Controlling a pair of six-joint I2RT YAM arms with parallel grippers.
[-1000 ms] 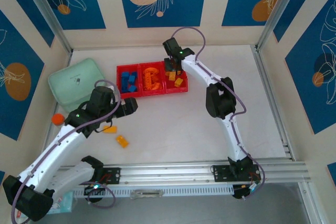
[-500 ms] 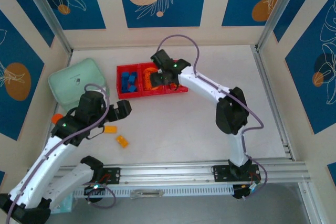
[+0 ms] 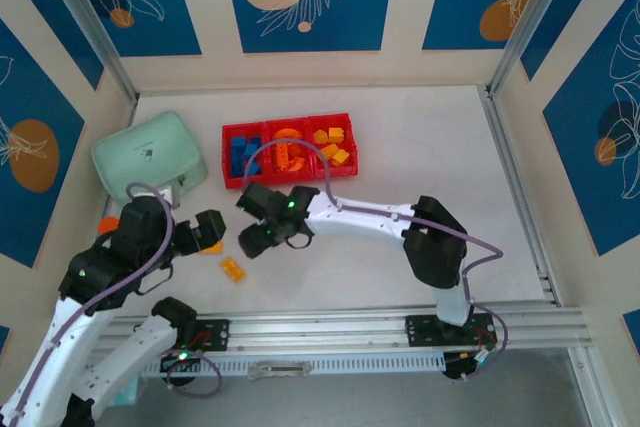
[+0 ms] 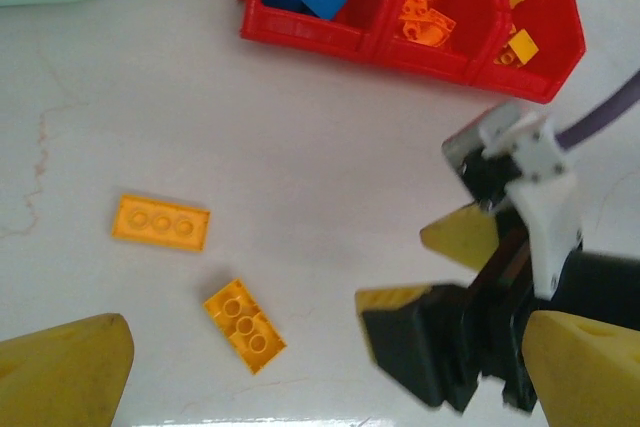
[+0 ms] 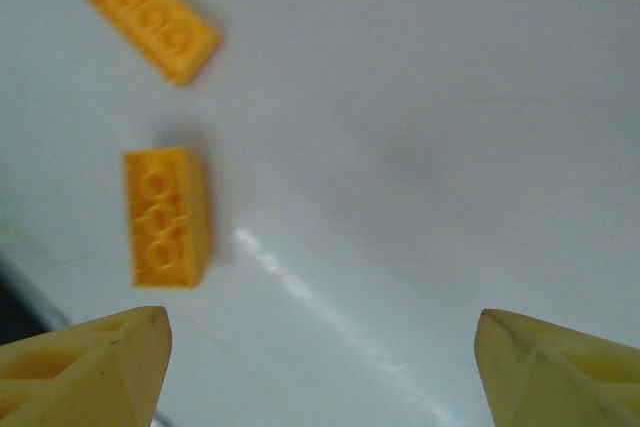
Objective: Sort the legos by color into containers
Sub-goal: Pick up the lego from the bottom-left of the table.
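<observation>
The red tray (image 3: 226, 137) holds blue legos (image 3: 243, 155) in its left container, orange ones (image 3: 288, 147) in the middle and yellow ones (image 3: 333, 144) in the right. Two yellow legos lie loose on the table in front of it, one (image 3: 232, 269) in plain sight, the other (image 3: 211, 247) half under my left gripper (image 3: 205, 234). That gripper is open and empty above them. My right gripper (image 3: 256, 240) is open just right of the pair. In the right wrist view the nearer brick (image 5: 167, 217) lies ahead of the left finger (image 5: 85, 367), nothing between the fingers.
A mint green lidded box (image 3: 150, 157) stands left of the tray. A small orange thing (image 3: 108, 225) lies by the left wall. The two grippers are close together over the loose bricks (image 4: 245, 312), the right gripper's fingers (image 4: 470, 237) showing in the left wrist view.
My right arm swung from the tray's yellow container down and left to the loose yellow bricks, its jaws widening. My left arm drew back toward the near left.
</observation>
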